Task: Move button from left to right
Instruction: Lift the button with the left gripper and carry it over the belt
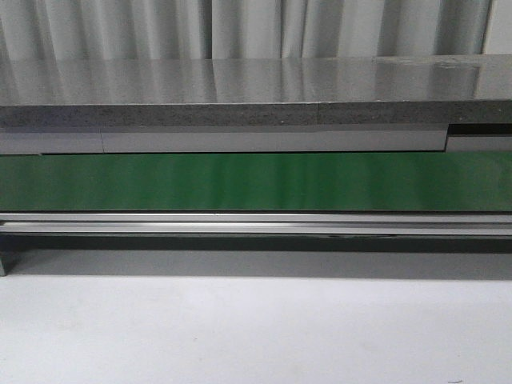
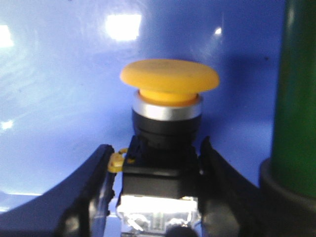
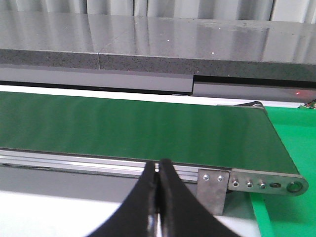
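The button [image 2: 169, 79] has a round yellow-orange head, a silver collar and a black boxy body with a clear base. It lies on a blue surface [image 2: 59, 74] and shows only in the left wrist view. My left gripper [image 2: 155, 145] grips its body from both sides: one finger presses on it, the other sits against a small yellow tab with a sliver of blue showing. My right gripper [image 3: 159, 163] is shut and empty, in front of the green conveyor belt [image 3: 123, 128]. Neither arm nor the button shows in the front view.
A green cylinder on a dark base [image 2: 294, 98] stands close beside the button. The conveyor belt [image 1: 256, 182] runs across the front view with a metal rail before it and a grey slab [image 1: 240, 88] behind. A green mat [image 3: 291, 133] lies past the belt's end.
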Controlling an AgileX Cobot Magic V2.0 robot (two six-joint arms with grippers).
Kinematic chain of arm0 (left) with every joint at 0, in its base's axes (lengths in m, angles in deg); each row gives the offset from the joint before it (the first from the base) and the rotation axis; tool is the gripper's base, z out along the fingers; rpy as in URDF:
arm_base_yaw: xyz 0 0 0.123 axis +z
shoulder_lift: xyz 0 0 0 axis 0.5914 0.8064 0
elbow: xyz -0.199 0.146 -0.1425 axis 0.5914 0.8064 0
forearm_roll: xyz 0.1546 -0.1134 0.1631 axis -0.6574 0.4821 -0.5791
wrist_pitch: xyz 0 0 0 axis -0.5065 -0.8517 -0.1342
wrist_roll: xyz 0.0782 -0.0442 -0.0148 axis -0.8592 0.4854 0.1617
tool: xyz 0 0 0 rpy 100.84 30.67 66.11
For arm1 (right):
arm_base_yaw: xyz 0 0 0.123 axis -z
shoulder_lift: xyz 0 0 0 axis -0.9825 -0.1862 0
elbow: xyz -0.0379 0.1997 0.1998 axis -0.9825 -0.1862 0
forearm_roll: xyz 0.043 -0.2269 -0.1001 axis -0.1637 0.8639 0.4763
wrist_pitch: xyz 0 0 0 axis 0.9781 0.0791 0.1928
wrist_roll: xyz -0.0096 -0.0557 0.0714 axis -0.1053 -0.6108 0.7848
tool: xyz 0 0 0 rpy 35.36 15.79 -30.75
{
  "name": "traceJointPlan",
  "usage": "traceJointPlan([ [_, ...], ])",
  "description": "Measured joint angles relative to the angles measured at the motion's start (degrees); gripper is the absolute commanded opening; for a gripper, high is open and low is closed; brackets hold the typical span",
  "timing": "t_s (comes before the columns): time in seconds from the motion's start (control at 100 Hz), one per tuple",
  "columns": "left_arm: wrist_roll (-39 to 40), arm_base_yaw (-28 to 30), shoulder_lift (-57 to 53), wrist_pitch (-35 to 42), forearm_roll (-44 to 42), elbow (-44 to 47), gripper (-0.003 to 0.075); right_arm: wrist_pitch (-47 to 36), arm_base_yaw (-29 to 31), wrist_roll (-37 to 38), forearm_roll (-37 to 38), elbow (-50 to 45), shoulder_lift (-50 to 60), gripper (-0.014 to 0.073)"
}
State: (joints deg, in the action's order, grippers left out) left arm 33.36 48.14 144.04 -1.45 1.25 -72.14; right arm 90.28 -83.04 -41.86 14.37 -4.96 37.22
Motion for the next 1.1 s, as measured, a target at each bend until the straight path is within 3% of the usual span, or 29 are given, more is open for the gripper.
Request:
traceJointPlan([
  [0.47, 0.08, 0.0, -9.83, -11.28, 0.78, -7.02, 0.0005, 0.0, 0.0, 0.0, 0.0, 0.0, 0.0, -0.0121],
  [0.73, 0.08, -0.38, -13.69, -9.25, 11.22, -7.11, 0.0005, 0.0, 0.0, 0.0, 0.0, 0.0, 0.0, -0.0121],
  [1.1, 0.08, -8.51, -13.57, 0.03, 12.46, -7.11, 0.0005, 0.0, 0.0, 0.0, 0.0, 0.0, 0.0, -0.0121],
])
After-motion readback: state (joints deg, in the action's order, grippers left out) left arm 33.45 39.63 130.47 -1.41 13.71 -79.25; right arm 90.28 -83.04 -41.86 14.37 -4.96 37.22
